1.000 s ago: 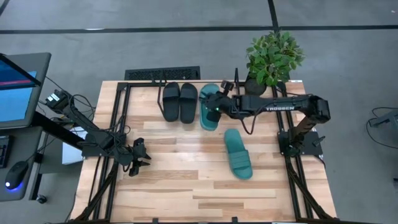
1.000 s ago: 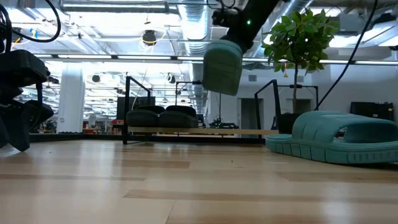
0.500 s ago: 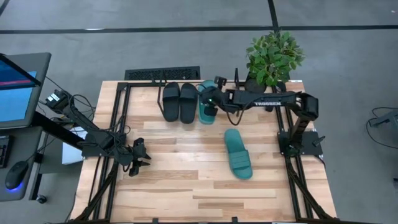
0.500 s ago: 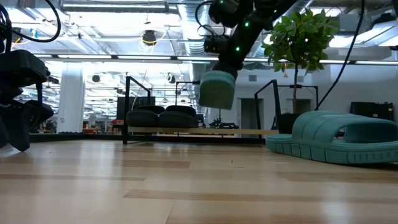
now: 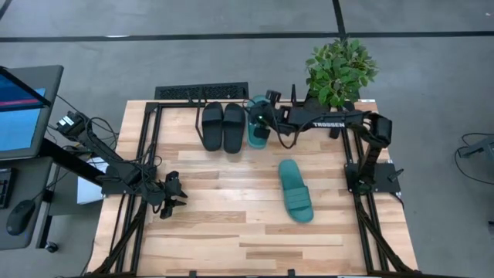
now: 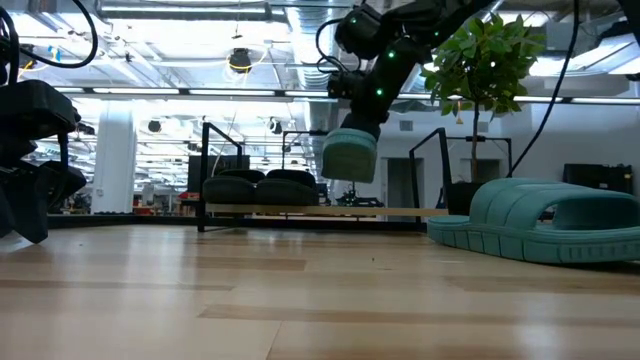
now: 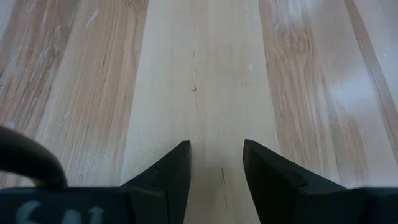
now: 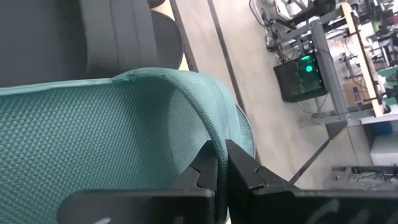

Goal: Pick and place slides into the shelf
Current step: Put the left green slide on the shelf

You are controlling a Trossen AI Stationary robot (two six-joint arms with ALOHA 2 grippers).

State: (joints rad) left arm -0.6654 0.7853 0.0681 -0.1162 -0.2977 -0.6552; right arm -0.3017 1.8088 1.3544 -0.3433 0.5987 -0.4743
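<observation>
Wooden table (image 5: pixel 231 232): right hand (image 5: pixel 261 123) pinching teal slide (image 5: pixel 257 135) over shelf (image 6: pixel 320 210); left hand (image 5: pixel 171 197) spread, idle.

Hidden and cut-off parts

From above, the right claw (image 5: pixel 263 122) and its arm cover much of the held teal slide (image 5: pixel 257 133), so whether it touches the shelf (image 5: pixel 202 116) cannot be told. In the right wrist view the slide (image 8: pixel 93 137) runs off the picture's edge. In the low view the lying teal slide (image 6: pixel 545 225) is cropped at the edge, and the two black slides (image 6: pixel 262 184) show only as dark humps.
</observation>
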